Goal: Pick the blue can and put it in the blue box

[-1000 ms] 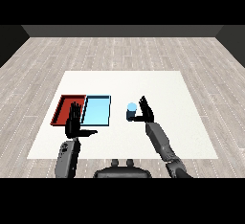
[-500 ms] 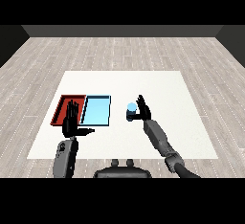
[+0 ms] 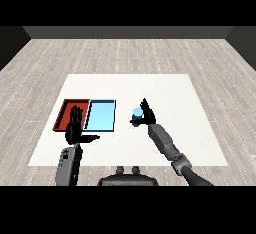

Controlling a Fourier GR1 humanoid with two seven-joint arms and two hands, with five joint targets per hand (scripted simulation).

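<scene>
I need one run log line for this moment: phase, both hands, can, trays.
phase: reaching for can | right hand: open, beside blue can | left hand: open, idle over red tray | blue tray: holds nothing

White table (image 3: 200,103), grey plank floor (image 3: 125,53)

My left hand (image 3: 75,126) covers the near right corner of the red tray (image 3: 64,114), so I can't see that bit of rim. My right hand (image 3: 146,115) sits against the can (image 3: 136,116) and hides its right side. I can't tell whether the fingers are curled round the can or only touching it.
</scene>
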